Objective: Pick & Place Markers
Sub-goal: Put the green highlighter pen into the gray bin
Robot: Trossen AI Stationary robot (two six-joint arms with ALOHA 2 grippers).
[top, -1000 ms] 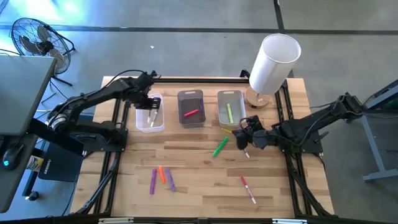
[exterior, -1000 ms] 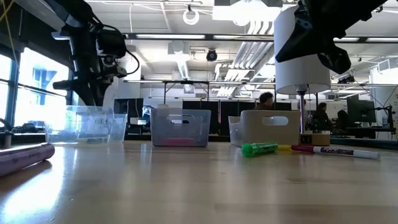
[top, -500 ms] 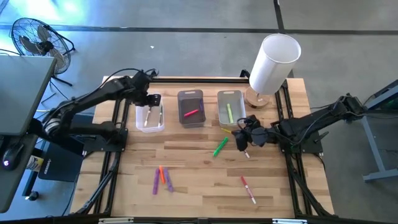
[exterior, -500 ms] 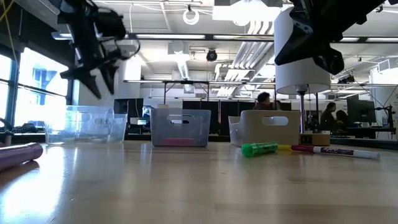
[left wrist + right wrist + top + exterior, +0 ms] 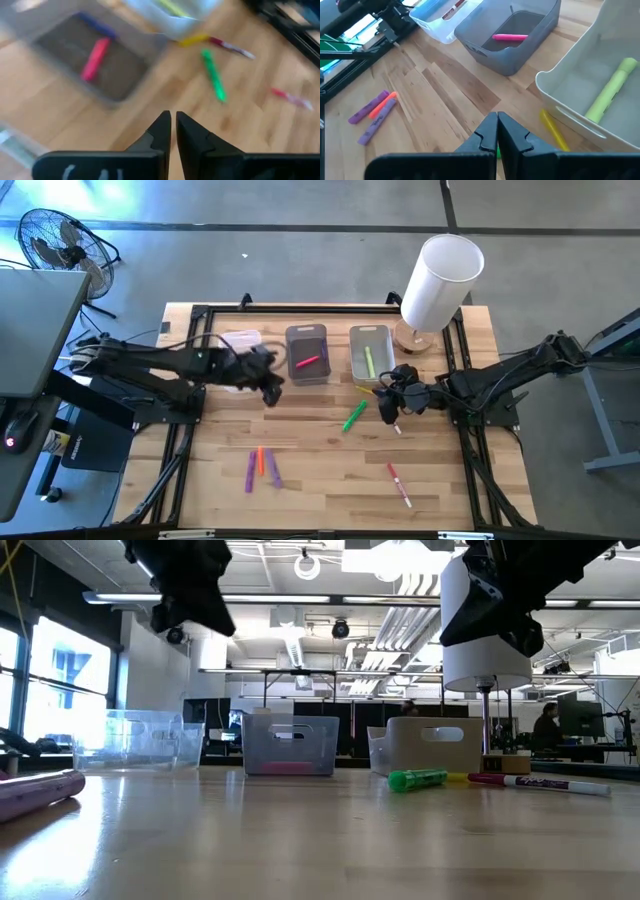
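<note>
Markers lie loose on the wooden table: a green one (image 5: 354, 416), a yellow one (image 5: 363, 389), a red-and-white one (image 5: 399, 483), and purple and orange ones (image 5: 260, 465). A pink marker (image 5: 310, 362) lies in the grey bin (image 5: 306, 335), and a yellow-green one (image 5: 369, 360) lies in the white bin (image 5: 371, 333). My left gripper (image 5: 268, 385) is shut and hovers at the grey bin's near-left corner, holding nothing. My right gripper (image 5: 385, 408) is shut and hangs just near of the white bin, above the green marker.
The clear bin (image 5: 240, 340) sits left of the grey bin, partly under my left arm. A tall white cylinder lamp (image 5: 440, 280) stands at the far right. Black frame rails (image 5: 185, 430) run along both table sides. Bare wood lies in the near middle.
My left gripper has risen from over the clear bin and swung toward the table's near edge and right, ending at the grey bin's near-left corner. A white-barrelled marker stayed behind in the clear bin. My right arm has kept still.
</note>
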